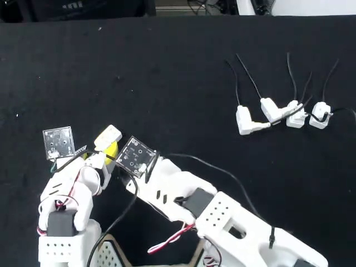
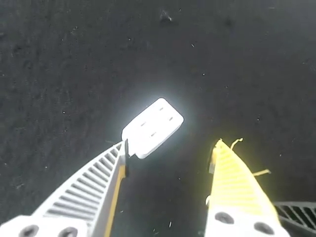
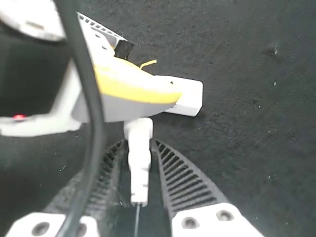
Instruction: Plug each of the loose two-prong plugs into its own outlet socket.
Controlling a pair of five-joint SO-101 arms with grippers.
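The right hand [image 3: 138,144] grips a plug [image 3: 139,168] just short of the outlet block [image 2: 153,127]; the left hand [image 2: 170,144] gapes wide, touching it. Best to brace the block, square the prongs, then push. Four outlet blocks with plugs [image 1: 247,122] already in them lie across the table [image 1: 167,72].

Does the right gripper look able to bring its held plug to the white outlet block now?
Probably not directly: the left gripper has its yellow finger across the tip of the plug, with the outlet block just beyond.
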